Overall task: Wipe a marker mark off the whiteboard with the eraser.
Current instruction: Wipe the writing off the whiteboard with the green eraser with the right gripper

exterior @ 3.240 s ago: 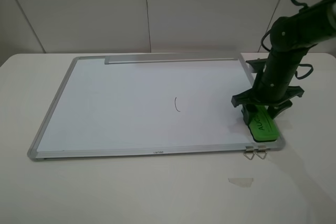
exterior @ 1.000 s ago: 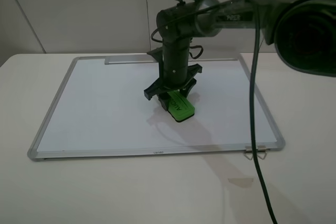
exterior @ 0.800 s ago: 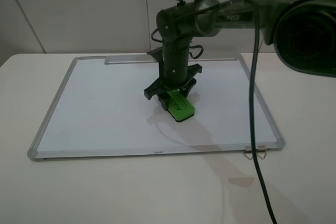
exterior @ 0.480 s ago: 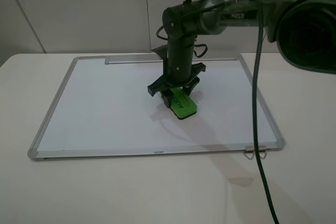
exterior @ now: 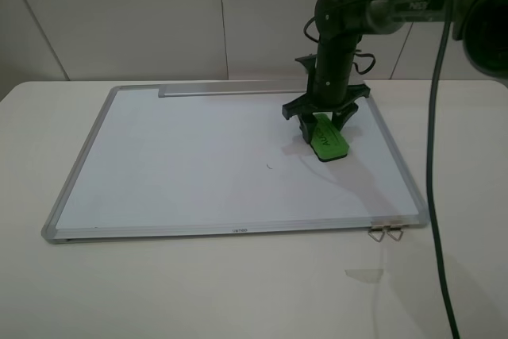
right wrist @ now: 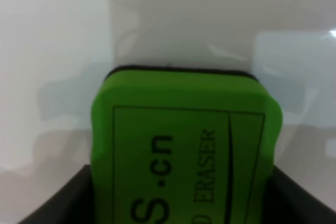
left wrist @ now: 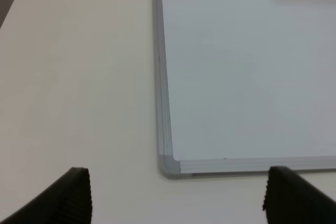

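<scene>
The whiteboard (exterior: pixel 159 164) lies flat on the white table. My right gripper (exterior: pixel 321 127) is over its right part, shut on the green eraser (exterior: pixel 329 140), which tilts down toward the board; I cannot tell if it touches. In the right wrist view the eraser (right wrist: pixel 184 145) fills the lower middle of the frame, its lettering up, held between the dark fingers (right wrist: pixel 63 205). Only a tiny dark speck of the marker mark (exterior: pixel 269 167) shows near the board's middle, left of the eraser. In the left wrist view my left gripper (left wrist: pixel 178 203) is open, off the whiteboard's (left wrist: pixel 247 77) near left corner.
A grey tray strip (exterior: pixel 238 90) runs along the board's far edge. Two metal clips (exterior: pixel 386 233) stick out at its near right corner. A faint small patch (exterior: pixel 363 274) lies on the table in front. The right arm's cable (exterior: pixel 435 196) hangs at the right.
My right gripper carried the eraser from the board's middle to its right and farther back. Where the curved mark was, only a tiny speck is left.
</scene>
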Controlling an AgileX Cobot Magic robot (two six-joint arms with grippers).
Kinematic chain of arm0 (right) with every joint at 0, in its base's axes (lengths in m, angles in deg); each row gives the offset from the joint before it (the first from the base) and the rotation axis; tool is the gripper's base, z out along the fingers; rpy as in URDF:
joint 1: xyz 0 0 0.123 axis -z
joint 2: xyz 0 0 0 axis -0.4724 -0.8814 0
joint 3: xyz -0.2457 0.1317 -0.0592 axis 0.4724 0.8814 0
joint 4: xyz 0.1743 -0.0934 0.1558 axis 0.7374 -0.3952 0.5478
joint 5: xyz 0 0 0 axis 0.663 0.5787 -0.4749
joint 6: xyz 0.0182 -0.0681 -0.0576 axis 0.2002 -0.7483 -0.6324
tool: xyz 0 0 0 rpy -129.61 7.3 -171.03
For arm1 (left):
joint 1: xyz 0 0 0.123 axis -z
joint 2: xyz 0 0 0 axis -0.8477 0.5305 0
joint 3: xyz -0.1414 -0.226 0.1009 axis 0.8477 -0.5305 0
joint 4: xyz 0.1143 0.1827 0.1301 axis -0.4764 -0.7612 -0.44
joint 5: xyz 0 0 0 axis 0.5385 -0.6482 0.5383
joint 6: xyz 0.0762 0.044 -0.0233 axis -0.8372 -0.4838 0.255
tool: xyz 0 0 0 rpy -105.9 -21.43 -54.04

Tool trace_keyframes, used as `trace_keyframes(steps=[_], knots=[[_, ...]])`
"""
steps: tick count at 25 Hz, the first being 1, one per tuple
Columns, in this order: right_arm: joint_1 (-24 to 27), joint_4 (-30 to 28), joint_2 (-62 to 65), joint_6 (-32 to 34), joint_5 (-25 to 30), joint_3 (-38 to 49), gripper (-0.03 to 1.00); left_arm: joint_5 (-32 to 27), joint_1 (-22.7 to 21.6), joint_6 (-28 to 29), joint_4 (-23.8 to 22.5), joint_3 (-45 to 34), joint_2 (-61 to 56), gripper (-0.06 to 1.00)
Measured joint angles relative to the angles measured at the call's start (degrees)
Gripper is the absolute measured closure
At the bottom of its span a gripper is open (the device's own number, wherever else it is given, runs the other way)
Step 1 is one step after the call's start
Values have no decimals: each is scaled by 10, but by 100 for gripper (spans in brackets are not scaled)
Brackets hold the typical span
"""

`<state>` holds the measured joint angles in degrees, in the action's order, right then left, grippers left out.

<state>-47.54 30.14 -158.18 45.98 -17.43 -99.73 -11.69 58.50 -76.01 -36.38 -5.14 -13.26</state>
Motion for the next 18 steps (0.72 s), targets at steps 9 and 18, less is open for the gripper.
trace_keyframes(steps=[9,18], knots=[[-65,10,-1,1,7,-1,37,0,0,0,0,0,0,26],[-201,120,-3,13,-36,-1,37,0,0,0,0,0,0,26]])
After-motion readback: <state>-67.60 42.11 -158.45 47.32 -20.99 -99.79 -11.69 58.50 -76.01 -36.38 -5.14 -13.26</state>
